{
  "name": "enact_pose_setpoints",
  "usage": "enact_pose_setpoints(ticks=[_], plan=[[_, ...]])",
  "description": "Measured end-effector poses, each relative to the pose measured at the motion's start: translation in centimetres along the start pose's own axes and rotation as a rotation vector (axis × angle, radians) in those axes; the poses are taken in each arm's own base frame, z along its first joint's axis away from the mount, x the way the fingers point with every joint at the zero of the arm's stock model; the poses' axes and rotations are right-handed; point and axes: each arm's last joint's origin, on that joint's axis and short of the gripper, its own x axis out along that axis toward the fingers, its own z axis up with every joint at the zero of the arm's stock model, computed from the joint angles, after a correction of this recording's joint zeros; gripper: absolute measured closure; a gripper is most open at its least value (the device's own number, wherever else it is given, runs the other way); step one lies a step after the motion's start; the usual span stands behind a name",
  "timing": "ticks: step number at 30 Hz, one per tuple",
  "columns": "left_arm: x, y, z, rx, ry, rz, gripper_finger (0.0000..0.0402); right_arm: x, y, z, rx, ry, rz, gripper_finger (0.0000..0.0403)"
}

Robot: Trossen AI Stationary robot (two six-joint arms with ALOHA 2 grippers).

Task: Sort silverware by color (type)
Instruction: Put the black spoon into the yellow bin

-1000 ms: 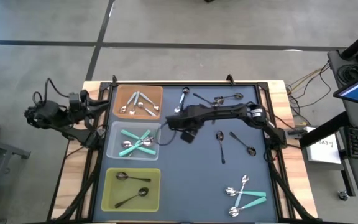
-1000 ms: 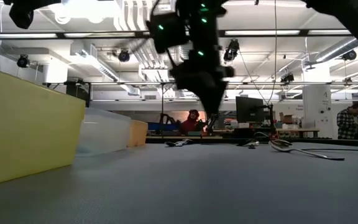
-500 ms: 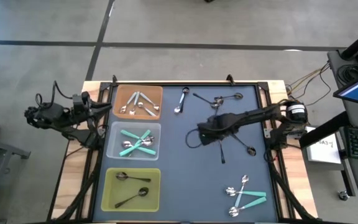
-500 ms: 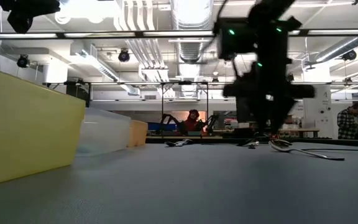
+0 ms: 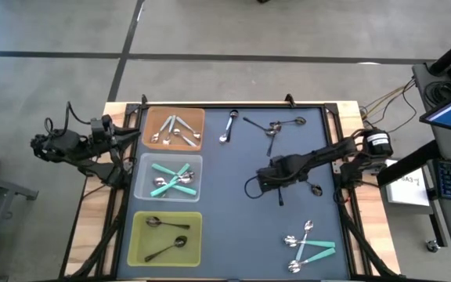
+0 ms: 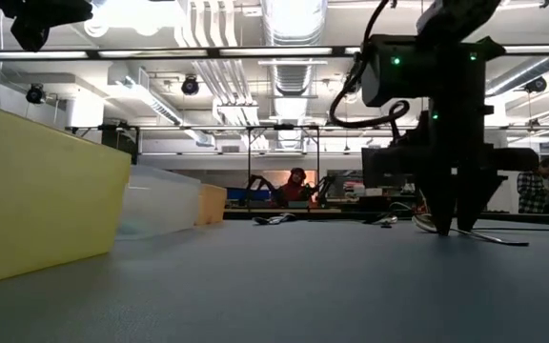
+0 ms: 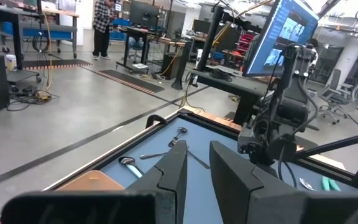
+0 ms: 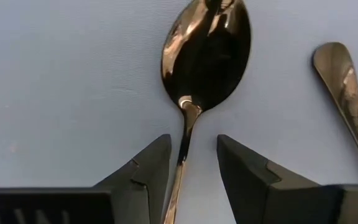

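Note:
My right gripper [image 5: 275, 177] points down at the middle of the mat, open, low over a dark spoon [image 8: 205, 56]. Its fingers [image 8: 157, 163] stand on either side of the spoon's neck, just behind the bowl, without touching it. The spoon lies flat on the mat. A second dark spoon [image 8: 347, 93] lies beside it. In the low view the right gripper [image 6: 456, 227] reaches down close to the mat. My left gripper [image 7: 197, 168] waits off the table's left edge, pointing level, with a narrow empty gap between its fingers.
At the left stand an orange tray [image 5: 153, 117] with silver spoons, a clear tray [image 5: 143, 168] with teal-handled spoons and a yellow-green tray [image 5: 139, 243] with dark spoons. Loose spoons lie at the far edge [image 5: 272, 125] and the near right [image 5: 308, 244].
My right gripper has travelled from beside the clear tray toward the table's right and near side, dropping low to the mat. Its wrist has rolled on the way. It now stands over the dark spoon.

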Motion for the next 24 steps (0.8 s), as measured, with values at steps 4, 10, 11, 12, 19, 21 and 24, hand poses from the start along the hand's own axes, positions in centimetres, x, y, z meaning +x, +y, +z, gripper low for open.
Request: enact_pose_setpoints(ticks=[4,10,11,12,19,21,24], plan=[[0.0,0.0,0.0,0.0,0.0,0.0,0.035,0.8,-0.4,-0.1,-0.005,-0.006,0.016,0.0284],[0.0,0.0,0.0,0.0,0.0,0.001,0.035,1.2,-0.8,-0.3,-0.002,-0.008,0.009,0.0332],[0.0,0.0,0.0,0.0,0.0,0.001,0.035,1.2,-0.8,-0.3,-0.002,-0.009,0.007,0.0343],[0.0,0.0,0.0,0.0,0.0,0.0,0.035,1.3,-0.8,-0.3,-0.002,-0.009,0.006,0.0355],[0.0,0.0,0.0,0.0,0.0,0.0,0.035,0.7,-0.5,-0.1,0.014,-0.009,0.025,0.0392],[0.0,0.0,0.0,0.0,0.0,0.0,0.035,-0.1,-0.1,0.0,0.006,-0.02,0.043,0.0392],[0.0,0.0,0.0,0.0,0.0,-0.001,0.035,-1.6,1.4,0.7,-0.015,-0.106,0.14,0.0393]])
